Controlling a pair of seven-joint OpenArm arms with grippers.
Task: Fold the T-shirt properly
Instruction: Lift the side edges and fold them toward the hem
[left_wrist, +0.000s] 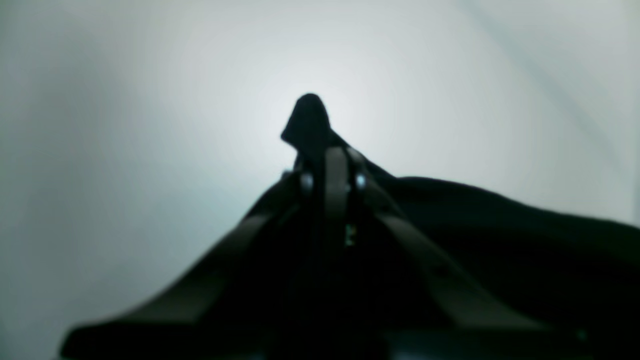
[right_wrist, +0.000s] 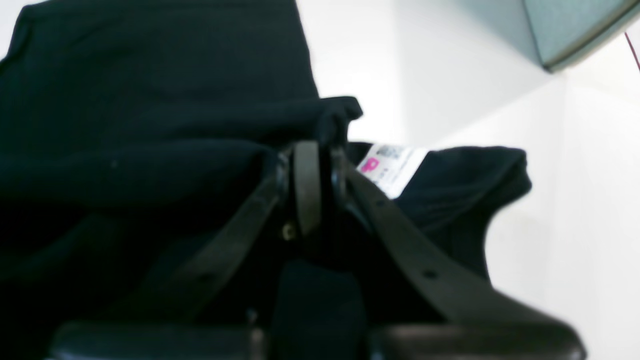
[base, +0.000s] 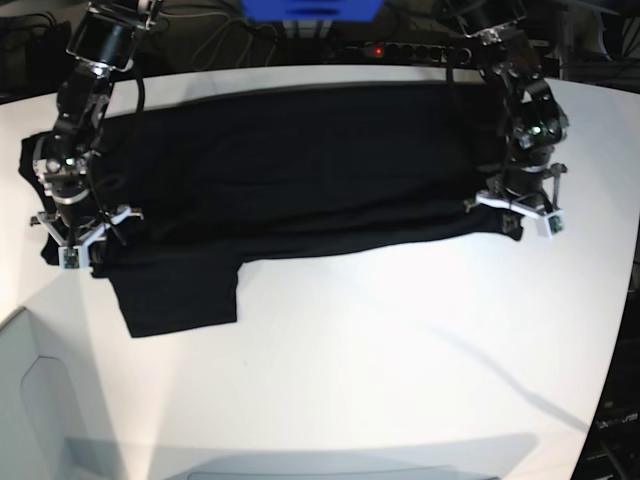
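Observation:
The black T-shirt (base: 300, 180) lies stretched across the far half of the white table (base: 400, 350), doubled over lengthwise, with one sleeve (base: 175, 295) sticking out toward the front left. Its print is hidden. My left gripper (base: 515, 212) is at the shirt's right end; in the left wrist view the gripper (left_wrist: 332, 155) is shut on a peak of black fabric (left_wrist: 309, 117). My right gripper (base: 75, 238) is at the shirt's left end; in the right wrist view the gripper (right_wrist: 320, 147) is shut on a fabric fold (right_wrist: 150, 125) next to the white neck label (right_wrist: 392, 165).
A blue box (base: 310, 8), a power strip with a red light (base: 375, 50) and cables lie behind the table's far edge. A grey panel (base: 40, 400) sits at the front left corner. The table's right edge curves near my left arm.

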